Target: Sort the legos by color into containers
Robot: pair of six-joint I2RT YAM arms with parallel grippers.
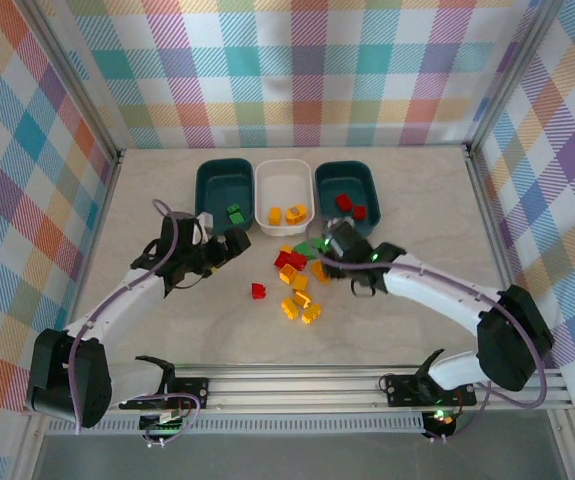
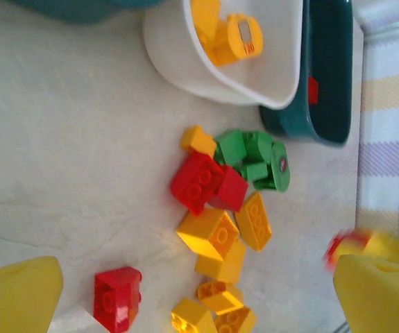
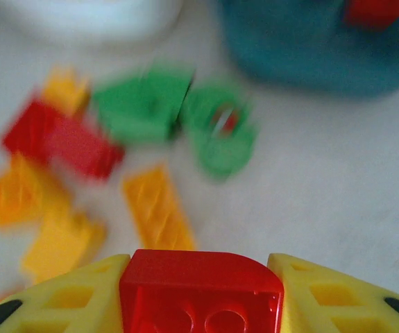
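The legos lie in a loose pile [image 1: 297,272] in front of the containers: red, orange-yellow and green bricks, with one red brick [image 1: 258,291] apart on the left. My right gripper [image 3: 198,270] is shut on a red brick [image 3: 200,295] and is moving well above the pile's right side [image 1: 327,252]. My left gripper [image 1: 237,242] stands open left of the pile, nothing between its yellow fingers [image 2: 15,295]. The left teal bin [image 1: 212,185] holds a green brick, the white bin [image 1: 267,190] orange-yellow ones, the right teal bin [image 1: 367,180] red ones.
The three bins stand side by side at the back of the table, touching. Checked walls close the table at the back and on both sides. A metal rail [image 1: 297,380] runs along the near edge by the arm bases.
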